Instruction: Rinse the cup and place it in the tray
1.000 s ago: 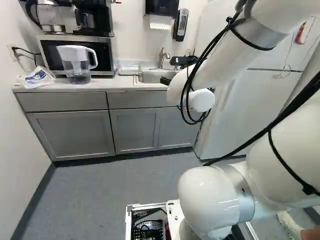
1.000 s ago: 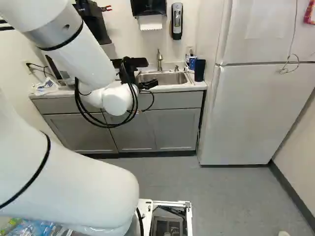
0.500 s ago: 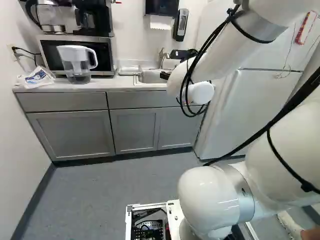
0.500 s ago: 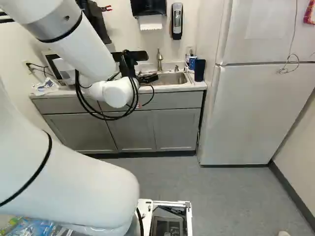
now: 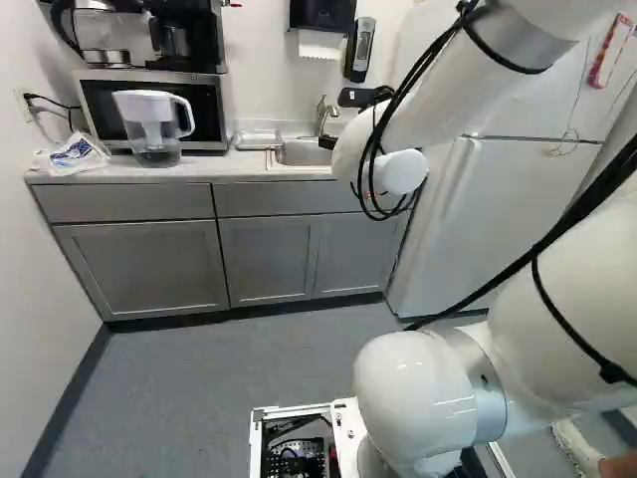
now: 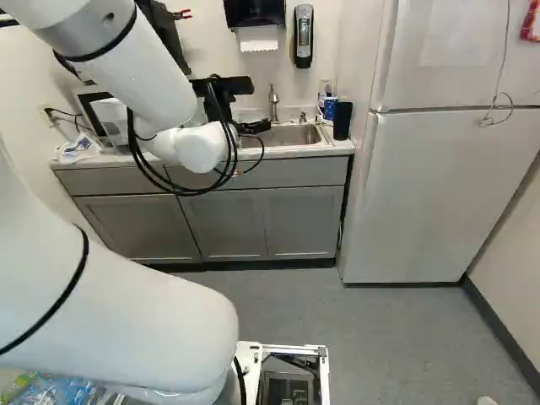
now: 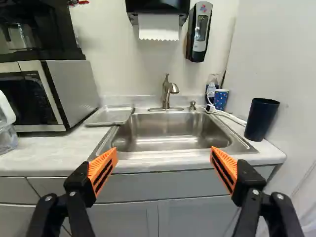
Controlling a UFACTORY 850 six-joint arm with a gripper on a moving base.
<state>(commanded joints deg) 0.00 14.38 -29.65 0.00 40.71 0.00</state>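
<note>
My gripper is at the front of the sink in the right base view, partly hidden by its arm and cables. In the wrist view the gripper stands wide open with nothing between its orange pads. Ahead of it is the steel sink with its faucet. A tall dark cup stands upright on the counter beside the sink, towards the fridge. Behind it, near the wall, is a blue patterned cup. The shallow tray lies on the sink's other side, by the microwave.
A microwave and a water pitcher occupy the counter's far end. White cable lies near the patterned cup. A towel dispenser and soap dispenser hang above. The fridge borders the counter.
The arm's wrist end has risen a little, carrying the gripper up in front of the sink. Its fingers stay open. The base, cups and tray have not moved.
</note>
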